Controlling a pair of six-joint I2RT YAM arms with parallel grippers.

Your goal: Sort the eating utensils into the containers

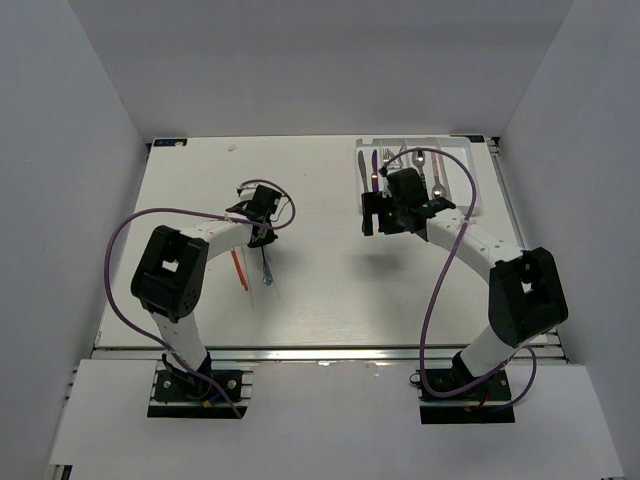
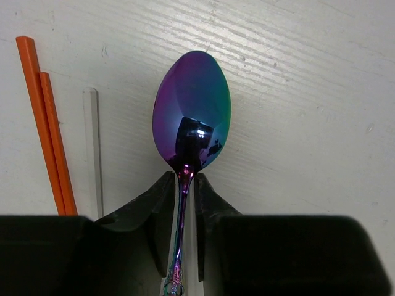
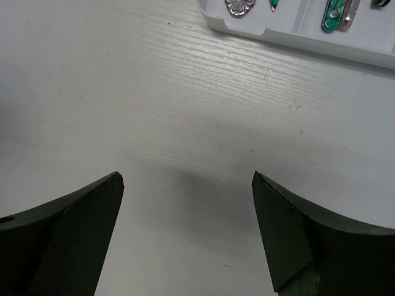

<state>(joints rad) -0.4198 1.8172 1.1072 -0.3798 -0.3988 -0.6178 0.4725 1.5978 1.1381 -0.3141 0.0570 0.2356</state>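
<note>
An iridescent purple-teal spoon [image 2: 191,111] lies bowl-down on the white table, left of centre [image 1: 267,268]. My left gripper [image 2: 184,176] is closing on its thin neck, just below the bowl, and sits low over it in the top view [image 1: 262,235]. Left of the spoon lie two orange chopsticks [image 2: 46,129] [image 1: 240,270] and a pale chopstick [image 2: 92,148]. The white cutlery tray [image 1: 470,175] stands at the back right with several utensils [image 1: 415,165] in its compartments. My right gripper [image 3: 187,177] hangs open over bare table by the tray's near edge [image 3: 290,38].
Ends of a silver ornate handle [image 3: 237,6] and a teal handle [image 3: 333,17] show in the tray. The right arm's wrist [image 1: 400,200] covers the tray's near left part in the top view. White walls enclose the table on three sides.
</note>
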